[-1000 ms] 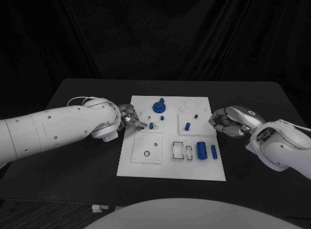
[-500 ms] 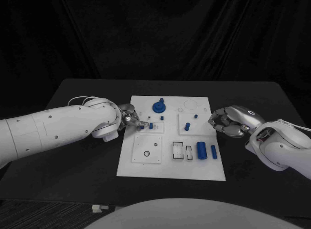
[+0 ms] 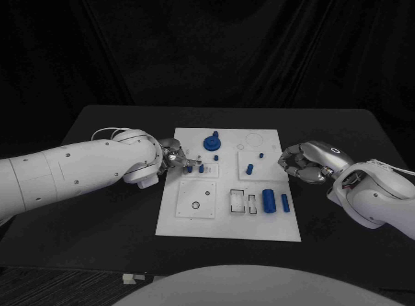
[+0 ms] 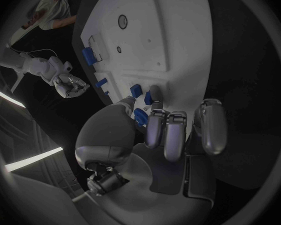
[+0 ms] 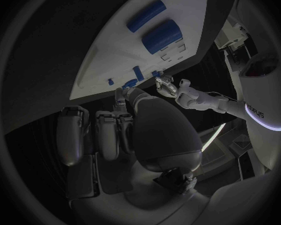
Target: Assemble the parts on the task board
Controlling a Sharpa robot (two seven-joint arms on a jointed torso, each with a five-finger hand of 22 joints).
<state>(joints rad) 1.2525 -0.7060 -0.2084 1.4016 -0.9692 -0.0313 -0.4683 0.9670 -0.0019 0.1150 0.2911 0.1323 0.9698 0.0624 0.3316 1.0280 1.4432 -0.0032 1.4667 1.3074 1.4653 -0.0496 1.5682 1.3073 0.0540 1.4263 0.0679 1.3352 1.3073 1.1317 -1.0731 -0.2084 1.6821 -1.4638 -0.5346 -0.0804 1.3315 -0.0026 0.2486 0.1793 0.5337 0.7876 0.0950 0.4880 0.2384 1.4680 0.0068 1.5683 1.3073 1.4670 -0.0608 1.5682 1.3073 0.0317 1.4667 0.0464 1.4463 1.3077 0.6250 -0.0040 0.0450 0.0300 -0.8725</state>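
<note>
The white task board (image 3: 227, 224) lies in the middle of the black table. My left hand (image 3: 174, 157) is at the board's left edge and reaches over a small blue peg (image 3: 190, 169) standing in the board; the left wrist view shows this peg (image 4: 140, 116) at the fingertips. Just beside it another blue peg (image 3: 202, 168) stands in the board. My right hand (image 3: 304, 163) hovers at the board's right edge with its fingers curled in and nothing in them.
On the board are a blue knob (image 3: 213, 141), a blue peg (image 3: 250, 169), a thick blue cylinder (image 3: 269, 199) and a thin one (image 3: 285, 203), and a black ring (image 3: 196, 205) on a white square plate. Bare table lies on both sides.
The small blue peg at my left fingertips has come further into sight beside the other standing peg. The right hand has stayed where it was.
</note>
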